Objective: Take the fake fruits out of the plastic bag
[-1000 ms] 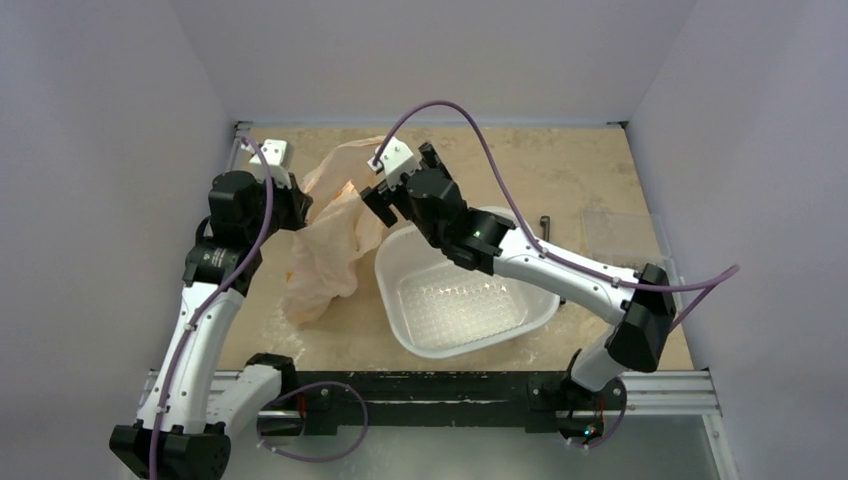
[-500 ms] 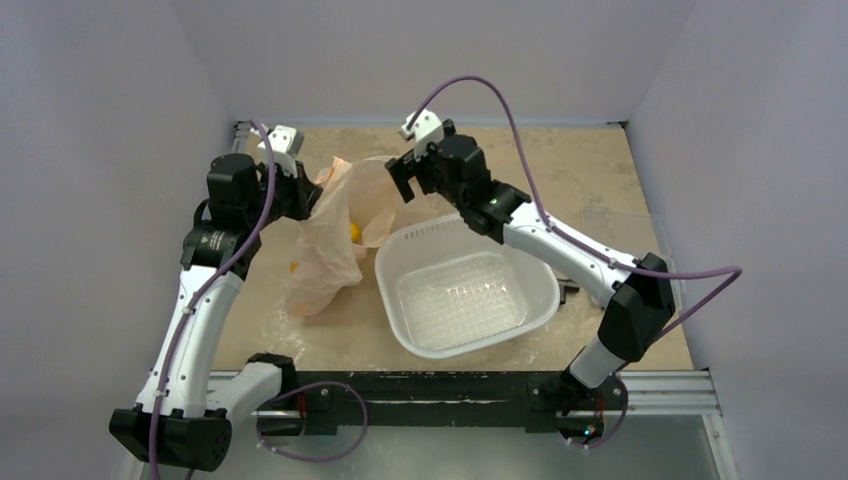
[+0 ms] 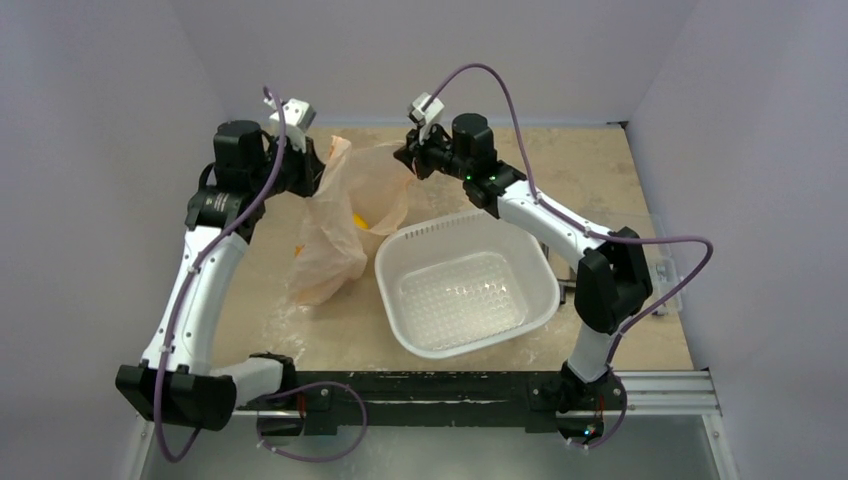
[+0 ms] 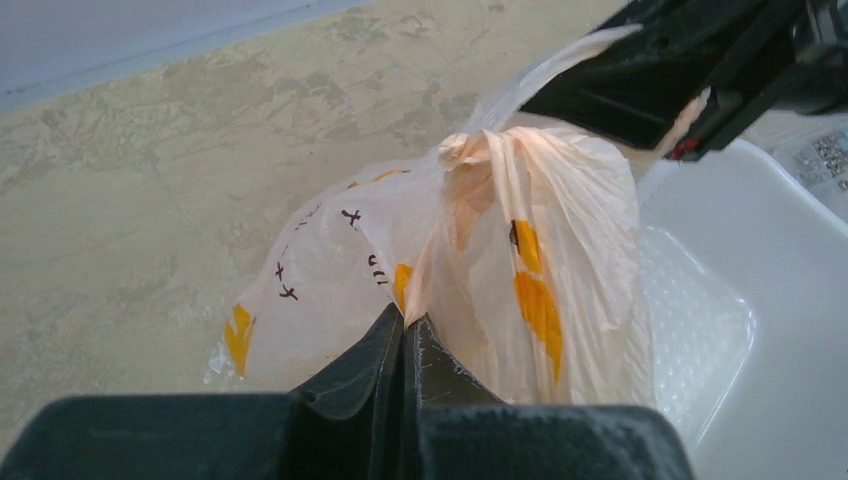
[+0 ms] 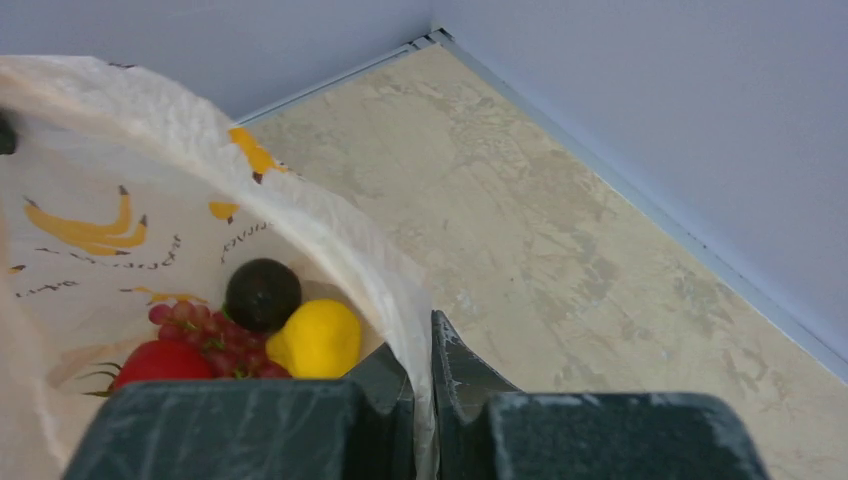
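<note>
plastic bag [image 3: 345, 215]: thin, crinkly, see-through peach film with yellow banana print. It's at 10 o'clock of white basin [image 3: 535, 305], bottom on bench [image 3: 600, 170]. left hand [image 4: 405, 335] pinched tight on one rim fold, right hand [image 5: 425, 365] clamped on the opposite rim, mouth open. Inside: tomato [image 5: 160, 362], grapes [image 5: 205, 335], lemon [image 5: 318, 338] at their 3 o'clock, dark purple fruit [image 5: 262, 293] at 12.

A white perforated basin [image 3: 462, 295] sits on the mottled beige tabletop [image 3: 570, 165], which pale lilac walls [image 3: 100, 120] enclose on three sides, with a clear plastic piece [image 3: 668, 280] to its right at the tabletop's edge.
</note>
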